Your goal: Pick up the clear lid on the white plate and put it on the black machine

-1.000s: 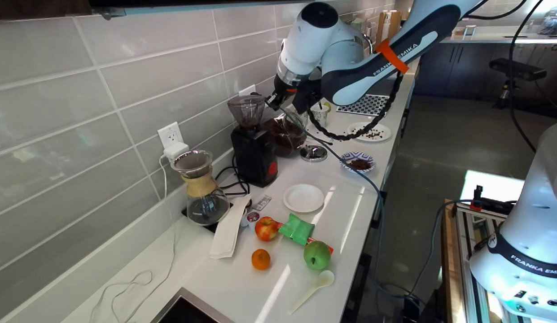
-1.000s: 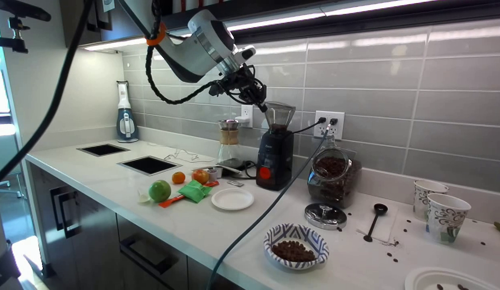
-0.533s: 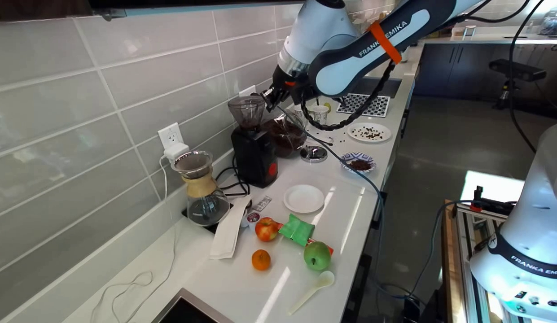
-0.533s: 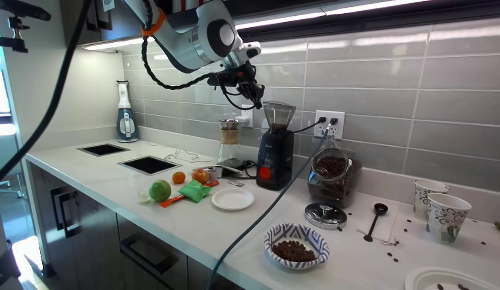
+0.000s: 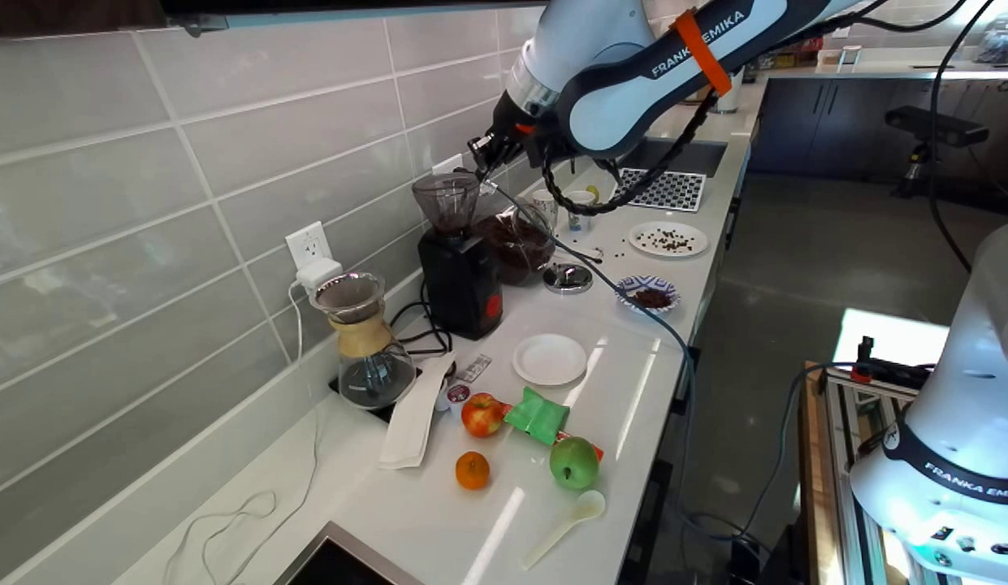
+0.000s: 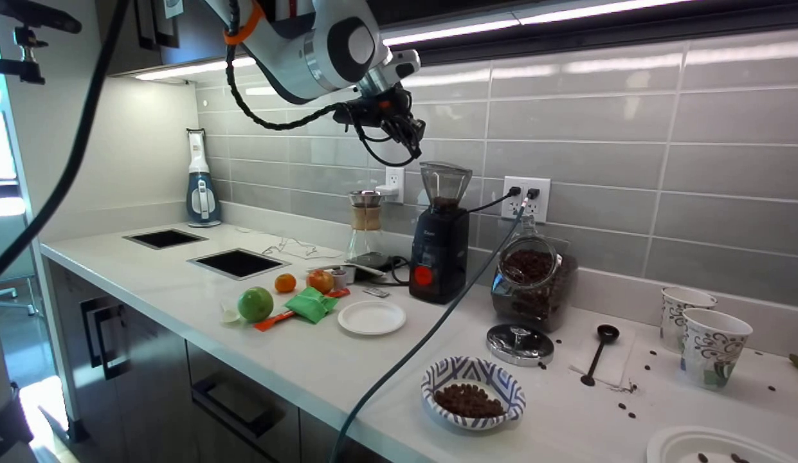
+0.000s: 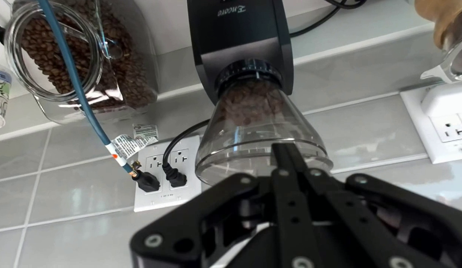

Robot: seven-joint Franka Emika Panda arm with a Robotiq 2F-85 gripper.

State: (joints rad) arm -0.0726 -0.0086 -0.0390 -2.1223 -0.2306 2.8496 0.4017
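clear lid [image 7: 231,167] looks seated on the hopper [image 6: 445,183] of the black grinder [image 6: 439,257], not on the white plate [image 6: 371,318]. gripper [image 7: 285,149] pinched together, nothing visible in it, near the hopper. placing looks done, i'd say: retreat up and away, don't clip the lid, confirm it sits level.

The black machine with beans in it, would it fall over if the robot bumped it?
The black machine might tip if pushed up high, since it stands tall and narrow. Its bulky body is probably heavy, so a gentle nudge may not move it. The see-through top looks smooth, so it might be slippery.
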